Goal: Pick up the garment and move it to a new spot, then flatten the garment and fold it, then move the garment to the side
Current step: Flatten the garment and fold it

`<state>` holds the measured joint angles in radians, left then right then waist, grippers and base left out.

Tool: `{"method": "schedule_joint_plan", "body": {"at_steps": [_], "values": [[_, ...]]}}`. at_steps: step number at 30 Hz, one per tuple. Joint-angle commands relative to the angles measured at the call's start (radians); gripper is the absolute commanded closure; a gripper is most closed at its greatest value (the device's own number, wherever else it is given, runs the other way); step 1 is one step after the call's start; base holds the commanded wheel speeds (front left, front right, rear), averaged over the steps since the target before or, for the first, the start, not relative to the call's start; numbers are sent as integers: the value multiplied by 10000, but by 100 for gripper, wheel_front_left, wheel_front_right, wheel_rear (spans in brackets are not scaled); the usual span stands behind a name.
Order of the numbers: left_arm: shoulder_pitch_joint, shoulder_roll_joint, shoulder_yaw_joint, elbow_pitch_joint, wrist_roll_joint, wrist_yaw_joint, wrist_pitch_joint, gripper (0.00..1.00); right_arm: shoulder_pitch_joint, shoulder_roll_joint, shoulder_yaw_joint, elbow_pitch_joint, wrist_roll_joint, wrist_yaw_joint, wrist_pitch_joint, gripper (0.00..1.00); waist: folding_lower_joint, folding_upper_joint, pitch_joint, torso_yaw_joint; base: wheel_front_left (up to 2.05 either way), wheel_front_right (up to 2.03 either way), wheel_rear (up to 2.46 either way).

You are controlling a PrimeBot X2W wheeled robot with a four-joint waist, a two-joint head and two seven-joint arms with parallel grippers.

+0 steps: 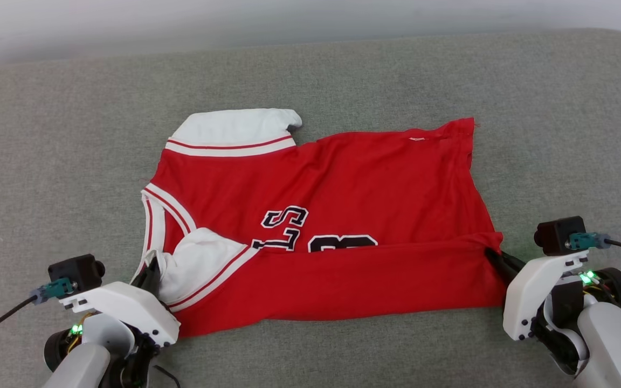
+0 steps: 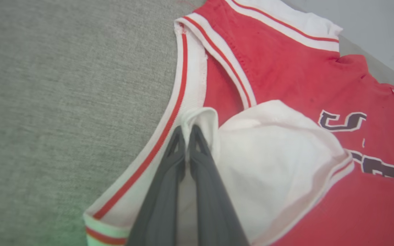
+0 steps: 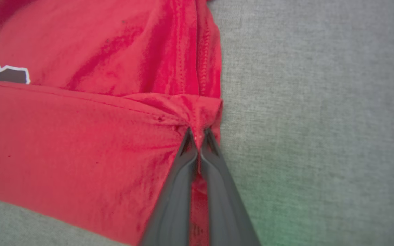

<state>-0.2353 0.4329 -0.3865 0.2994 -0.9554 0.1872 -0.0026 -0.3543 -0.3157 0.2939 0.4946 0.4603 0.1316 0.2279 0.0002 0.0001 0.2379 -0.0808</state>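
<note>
Presently, the garment (image 1: 343, 183) lay spread on the grey padded surface (image 1: 46, 134), collar toward our left and hem (image 1: 469, 145) toward our right, roughly central in the head view.

1. Left hand (image 2: 185, 131): the two fingers were pressed almost together, pinching a bunched edge of the near white sleeve (image 1: 202, 258) beside the striped collar trim. We judged this grip served to control the collar end of the fold.
2. Right hand (image 3: 198, 133): the fingers were likewise closed to a narrow slit, gripping the near red corner at the hem, where the cloth puckered around the tips. We judged this grip served to control the hem end.
3. With both ends of the near edge held, the near strip of the garment sat turned over onto the body. A straight crease ran between the two hands and covered the lower part of the black lettering (image 1: 289, 226).
4. The far sleeve (image 1: 235, 126) lay flat and uncovered on the surface, well apart from either hand.

As to containment, the only enclosure was the fold itself. It held a doubled layer of red cloth, with the near sleeve lying on top of it. We judged the first lengthwise fold to be in hand and not yet released.
</note>
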Motion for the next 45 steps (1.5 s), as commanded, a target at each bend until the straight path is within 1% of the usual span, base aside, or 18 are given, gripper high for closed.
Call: {"method": "schedule_joint_plan", "body": {"at_steps": [1,2,6,9,11,13,16,18,20,21,22,26,29,34,38,40,43,45], "values": [[-178,-91,-29,222,-68,-111,-10,1,-13,87,199,334,64,-18,-158,14,-2,-1,15,-37,0,0,0],[-192,-144,-39,371,-90,-164,-43,0,-36,122,254,495,92,-18,-351,0,-2,-1,-10,-43,0,0,0],[-118,-172,100,751,-207,-335,-270,0,81,111,347,822,41,-18,-1405,0,-2,-1,-334,-42,0,0,0],[54,-76,228,767,-263,-417,-438,0,235,80,143,773,-244,-18,-2562,0,-2,-1,-730,-42,0,0,0],[193,2,245,614,-263,-328,-416,0,496,106,2,788,-526,-17,-3167,0,-2,-1,-1042,-41,0,0,0],[374,241,310,410,-293,-247,-316,0,697,181,-260,696,-799,-17,-3657,0,-2,-1,-1319,-65,0,0,0],[665,552,241,-129,-304,-51,134,0,1052,343,-795,437,-1275,-17,-4181,0,-2,-1,-1699,-112,0,0,0],[855,888,176,-557,-354,73,656,0,1308,525,-1281,122,-1616,-19,-4417,0,-2,-1,-1895,-163,0,0,0],[999,1283,65,-1040,-400,157,1294,0,1584,730,-1667,-325,-1981,-17,-4524,0,-2,-1,-2029,-232,0,0,0],[999,1283,65,-1040,-400,157,1294,0,1584,730,-1667,-325,-1981,-17,-4524,0,-2,-1,-2029,-232,0,0,0],[1114,1478,-31,-1263,-446,224,1683,0,1718,867,-1819,-561,-2158,-17,-4560,0,-2,-1,-2078,-284,0,0,0],[1476,2103,-139,-2053,-839,601,3078,0,2267,1304,-2350,-1700,-2753,-17,-4459,0,-2,-1,-2087,-483,0,0,0],[1679,2440,-142,-2500,-1098,925,3842,0,2571,1614,-2549,-2566,-3038,-17,-4234,0,-2,-1,-1795,-652,0,0,0],[1448,2687,-24,-2571,-1400,1331,4555,0,2681,1922,-2535,-3671,-3220,-17,-3967,0,-2,-1,-975,-986,0,0,0],[1288,2746,-65,-2122,-1466,1540,4966,0,2622,2053,-2472,-4030,-3262,-17,-3780,0,-2,-1,-475,-1225,0,0,0],[1311,2638,-220,-1795,-1502,1548,5126,0,2623,2090,-2476,-4101,-3225,-17,-3759,0,-2,-1,-350,-1282,0,0,0],[1459,2221,-459,-1391,-1799,1492,5479,0,2673,2091,-2534,-4107,-3126,-17,-3654,0,-2,-1,-291,-1334,0,0,0],[1567,1941,-608,-1213,-1944,1406,5554,67,2697,2038,-2592,-4117,-3077,-17,-3573,0,-2,-1,-294,-1324,0,0,0]]}}
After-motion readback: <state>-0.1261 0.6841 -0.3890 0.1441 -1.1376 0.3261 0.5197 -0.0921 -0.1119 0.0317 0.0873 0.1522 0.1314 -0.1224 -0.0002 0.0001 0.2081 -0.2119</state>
